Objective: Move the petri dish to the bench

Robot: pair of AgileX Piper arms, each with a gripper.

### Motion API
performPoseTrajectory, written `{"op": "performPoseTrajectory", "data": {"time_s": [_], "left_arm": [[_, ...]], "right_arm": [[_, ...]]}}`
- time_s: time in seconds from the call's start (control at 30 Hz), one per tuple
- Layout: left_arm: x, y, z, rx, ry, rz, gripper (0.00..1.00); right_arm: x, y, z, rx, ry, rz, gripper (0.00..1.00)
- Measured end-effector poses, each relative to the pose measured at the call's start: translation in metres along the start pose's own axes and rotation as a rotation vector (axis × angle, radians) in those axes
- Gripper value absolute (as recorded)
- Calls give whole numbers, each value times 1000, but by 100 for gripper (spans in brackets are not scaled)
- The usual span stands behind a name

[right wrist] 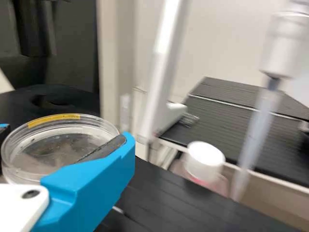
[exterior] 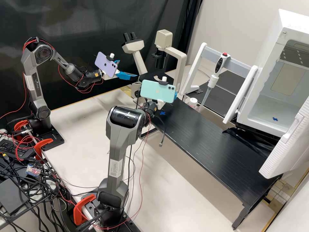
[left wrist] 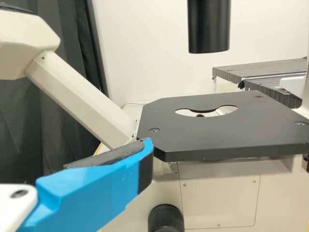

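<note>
One petri dish (right wrist: 53,150) sits clasped in our right pincer (right wrist: 66,132), parted dish-wide, our left pincer (exterior: 128,69) gapes empty, and landing tilted on the desk (exterior: 209,138) could jolt it loose.

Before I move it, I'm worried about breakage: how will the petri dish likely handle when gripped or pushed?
The petri dish looks rigid, clear and thin-walled, so a hard squeeze might crack it. Its smooth, round wall could slip or turn in the right gripper. Broad and shallow, it would probably slide rather than tip.

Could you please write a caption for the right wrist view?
Petri dish held by the right gripper, a white-capped bottle beyond.
</note>
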Motion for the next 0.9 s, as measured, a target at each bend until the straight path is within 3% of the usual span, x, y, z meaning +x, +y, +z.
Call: {"op": "performPoseTrajectory", "data": {"time_s": [0.1,0.37,0.9], "left_arm": [[0,0,0,0,0,0,100],[0,0,0,0,0,0,100],[0,0,0,0,0,0,100]], "right_arm": [[-10,-1,13,10,-20,10,0],[-44,-10,33,-19,-39,2,0],[-77,-28,34,-43,20,12,0]]}}
